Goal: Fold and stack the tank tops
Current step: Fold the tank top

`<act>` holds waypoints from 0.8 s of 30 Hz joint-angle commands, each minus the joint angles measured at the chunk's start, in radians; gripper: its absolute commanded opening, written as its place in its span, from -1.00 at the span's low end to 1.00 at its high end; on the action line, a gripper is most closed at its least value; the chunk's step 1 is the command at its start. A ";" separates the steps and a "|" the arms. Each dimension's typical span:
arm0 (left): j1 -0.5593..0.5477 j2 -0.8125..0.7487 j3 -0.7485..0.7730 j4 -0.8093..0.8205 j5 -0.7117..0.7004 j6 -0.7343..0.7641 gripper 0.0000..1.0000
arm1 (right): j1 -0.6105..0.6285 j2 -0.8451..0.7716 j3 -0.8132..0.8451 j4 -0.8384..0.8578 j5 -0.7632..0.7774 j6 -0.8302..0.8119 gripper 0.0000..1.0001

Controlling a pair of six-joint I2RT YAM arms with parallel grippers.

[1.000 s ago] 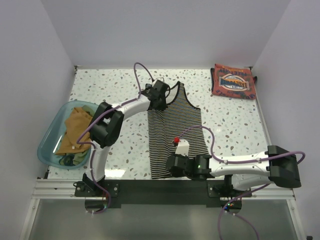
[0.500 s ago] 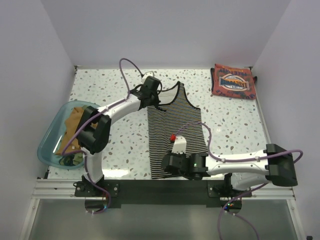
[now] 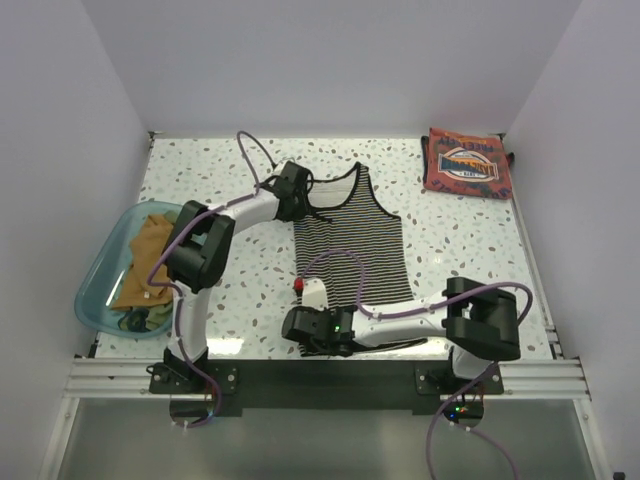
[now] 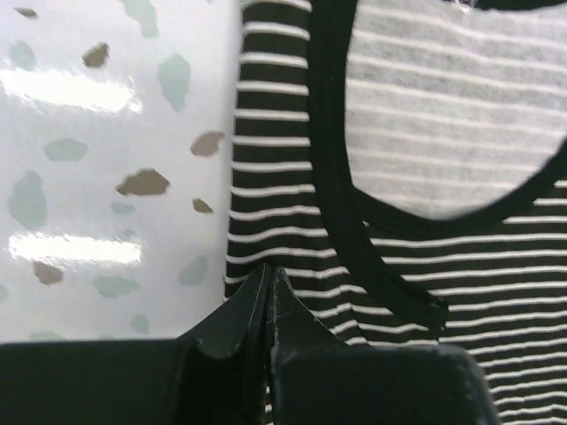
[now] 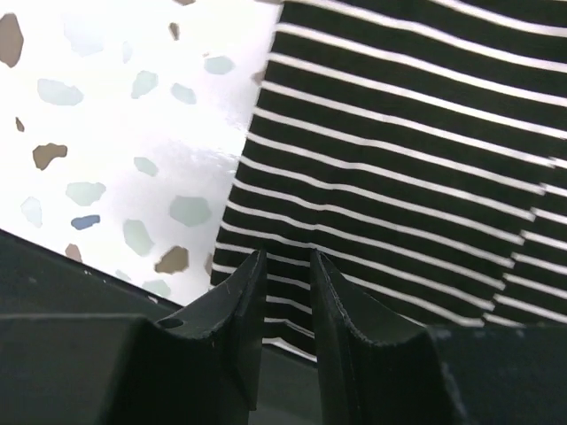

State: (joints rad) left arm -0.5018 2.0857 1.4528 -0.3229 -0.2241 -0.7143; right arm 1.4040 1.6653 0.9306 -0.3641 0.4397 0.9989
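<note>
The black-and-white striped tank top [image 3: 352, 245] lies flat in the middle of the table, neck away from me. My left gripper [image 3: 290, 197] is at its left shoulder strap. In the left wrist view its jaws [image 4: 270, 271] are pressed together, tips over the flat strap [image 4: 266, 168], with no cloth seen pinched. My right gripper [image 3: 302, 326] is at the top's near left corner. In the right wrist view the jaws [image 5: 288, 258] stand a narrow gap apart above the hem [image 5: 354, 266]. The rust-red top [image 3: 467, 163] lies folded at the back right. Mustard-orange tops [image 3: 150, 255] lie in the bin.
A translucent teal bin [image 3: 100, 280] sits at the table's left edge. White walls close in the left, back and right sides. The black rail [image 3: 320, 375] with the arm bases runs along the near edge.
Both grippers have moved left. The left went from the neckline to the left strap. The right slid along the hem to the near left corner. The striped top has not moved.
</note>
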 commanded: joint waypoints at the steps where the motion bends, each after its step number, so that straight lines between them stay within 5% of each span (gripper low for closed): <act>1: 0.052 0.048 0.032 0.008 0.019 0.010 -0.96 | -0.008 0.066 0.082 0.105 -0.056 -0.042 -0.40; 10: 0.146 0.152 0.191 0.031 0.081 0.085 -0.83 | -0.131 0.244 0.217 0.301 -0.257 -0.112 -0.39; 17: 0.212 0.169 0.371 0.036 0.195 0.182 -0.18 | -0.241 0.261 0.367 0.277 -0.343 -0.220 -0.21; 24: 0.232 0.053 0.408 0.018 0.281 0.198 0.15 | -0.342 0.035 0.310 0.174 -0.352 -0.275 0.00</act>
State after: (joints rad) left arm -0.2638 2.2440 1.8423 -0.3233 -0.0242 -0.5388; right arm 1.1019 1.8507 1.2369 -0.1287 0.0971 0.7746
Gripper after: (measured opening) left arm 0.566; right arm 0.496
